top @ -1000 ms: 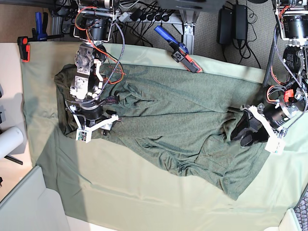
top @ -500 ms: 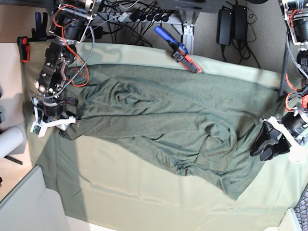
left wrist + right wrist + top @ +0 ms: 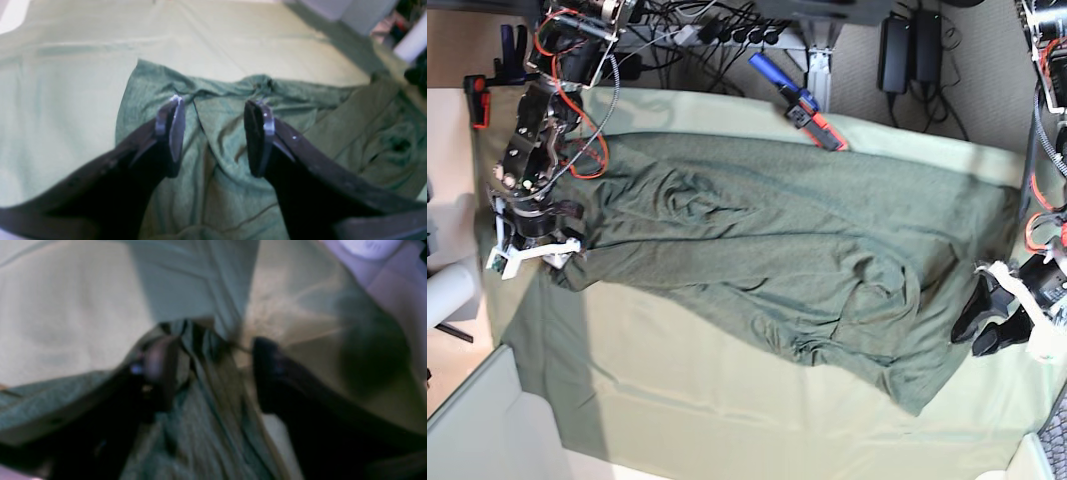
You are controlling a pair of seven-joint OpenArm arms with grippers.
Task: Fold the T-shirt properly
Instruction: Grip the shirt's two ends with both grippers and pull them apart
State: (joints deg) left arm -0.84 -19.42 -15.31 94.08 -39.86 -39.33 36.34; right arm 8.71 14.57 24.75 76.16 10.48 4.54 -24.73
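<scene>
The dark grey-green T-shirt (image 3: 767, 250) lies spread lengthwise across the pale green table cloth (image 3: 707, 410), with wrinkles near its lower right. My right gripper (image 3: 535, 250) is at the shirt's left end. In the blurred right wrist view it (image 3: 210, 370) stands open, with a bunched fold of the T-shirt (image 3: 200, 350) between the jaws, nearer the left finger. My left gripper (image 3: 970, 340) hovers at the shirt's right edge. In the left wrist view it (image 3: 215, 133) is open, the T-shirt (image 3: 220, 160) lying flat beneath and nothing pinched.
A blue and red clamp (image 3: 802, 105) grips the table's far edge, and a red clamp (image 3: 475, 100) sits at the far left corner. A white roll (image 3: 447, 295) lies off the left side. Cables and power bricks (image 3: 912, 50) crowd the floor behind.
My right arm moved leftward over the shirt's left end, and its jaws have now widened. My left arm moved right and down off the shirt to its right edge.
</scene>
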